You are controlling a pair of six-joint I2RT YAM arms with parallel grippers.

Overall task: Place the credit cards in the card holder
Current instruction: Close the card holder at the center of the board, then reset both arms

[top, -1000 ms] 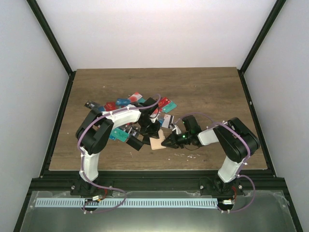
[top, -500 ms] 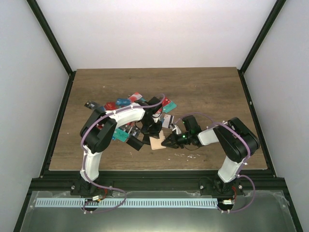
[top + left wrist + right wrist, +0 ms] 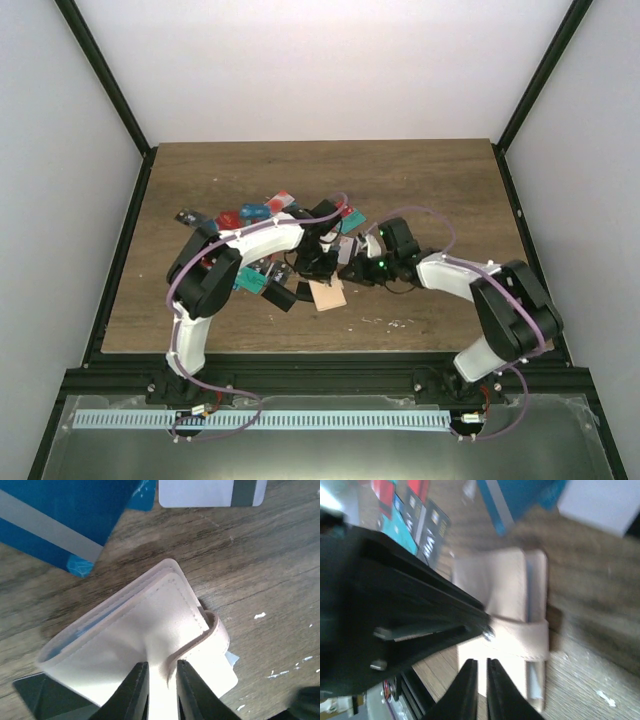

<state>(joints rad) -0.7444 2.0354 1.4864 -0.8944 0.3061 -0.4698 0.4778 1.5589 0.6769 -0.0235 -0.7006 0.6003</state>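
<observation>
Meeting over the card holder point(image 3: 125, 630), left gripper point(image 3: 157, 680) and right gripper point(image 3: 479, 680) both look narrow; can't tell if either pinches it; both are starting to open, the right one lifting away.

Brown wooden table point(image 3: 450, 190), white specks point(image 3: 385, 322)

Arms bent inward, left end effector point(image 3: 161, 666) and right end effector point(image 3: 481, 662) nearly meet, fingers barely parted.

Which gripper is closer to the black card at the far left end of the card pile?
Left. The left gripper is right of the black card; the right gripper is even further right.
</observation>
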